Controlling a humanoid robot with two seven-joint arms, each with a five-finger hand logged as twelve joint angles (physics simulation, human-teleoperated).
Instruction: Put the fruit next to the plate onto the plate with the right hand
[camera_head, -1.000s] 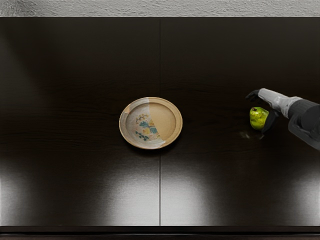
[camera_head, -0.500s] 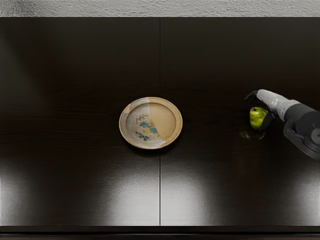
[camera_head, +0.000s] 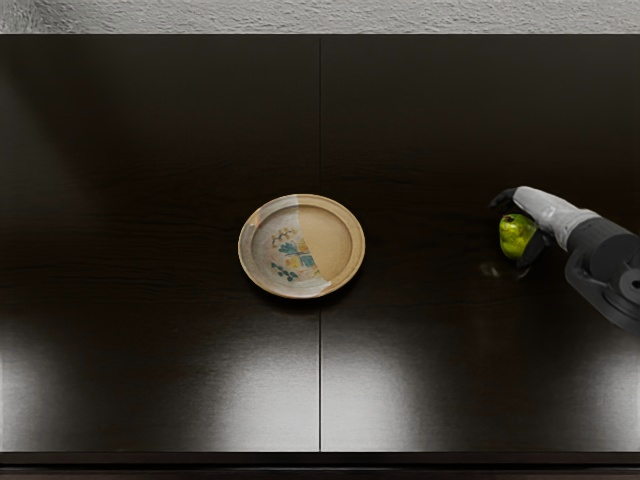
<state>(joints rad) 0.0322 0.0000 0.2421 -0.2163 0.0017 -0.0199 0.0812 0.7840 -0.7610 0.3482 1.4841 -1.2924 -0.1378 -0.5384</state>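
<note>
Head view: a dark, glossy table fills nearly the whole picture, with a thin seam running from its far edge to its near edge. A round, tan plate with a painted blue and yellow motif lies at about the middle of the table, across the seam and mostly to its left. The plate holds nothing. The green fruit is well apart from the plate, close to the table's right edge and about halfway between the far and near edges. The right hand reaches in from the right edge on its grey arm. Its dark fingers are open around the fruit at the far and near sides, not yet clasping it. A pale, rough strip of wall shows beyond the far edge.
</note>
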